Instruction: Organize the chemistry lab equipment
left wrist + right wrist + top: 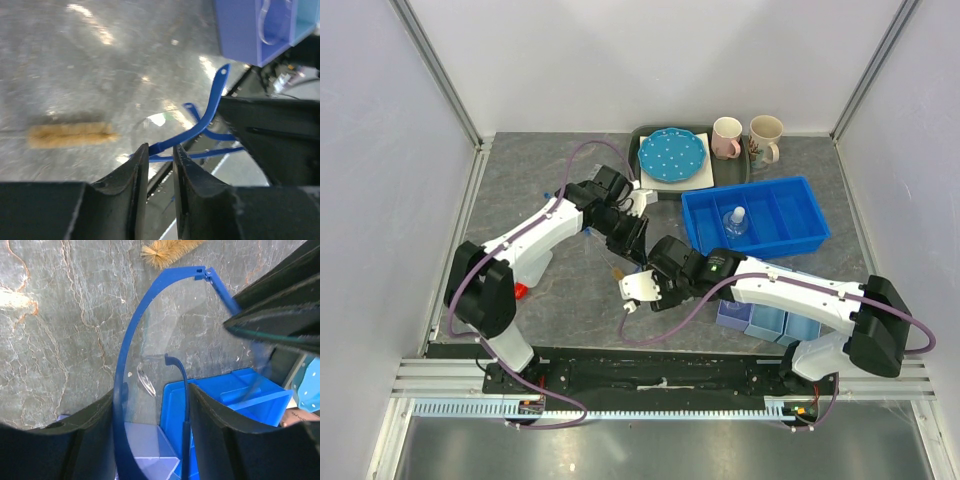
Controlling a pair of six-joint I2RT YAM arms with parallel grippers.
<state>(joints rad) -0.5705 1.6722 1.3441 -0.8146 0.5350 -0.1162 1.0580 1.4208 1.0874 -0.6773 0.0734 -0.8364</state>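
A pair of glasses (pixel 125 365) with a blue frame and a clear front is held up over the gray table (pixel 570 300), near the middle. The glasses are found between the two grippers, which are close together there.

The right gripper (pixel 150 392) is closed on the glasses. In the right wrist view, the blue frame is pressed against one finger (pixel 95 435), and a thin blue side arm of the glasses is seen just beside the other finger. The rest of the frame curves up and away from the fingers.

The left gripper (pixel 159 150) is placed at the other end of the glasses. Its fingers are set only a little apart, and the hinge end of a blue side arm is seen between them. It cannot be told if this end is squeezed or only touched.

A brush (pixel 70 135) with light brown bristles is laid flat on the table, near the glasses but not touching them.

A big blue box (pixel 800 195) is set to the right of the grippers, and a small clear bottle (pixel 736 222) is stood inside it. A blue dotted plate (pixel 672 153) and two mugs (pixel 727 137) are kept at the far edge.
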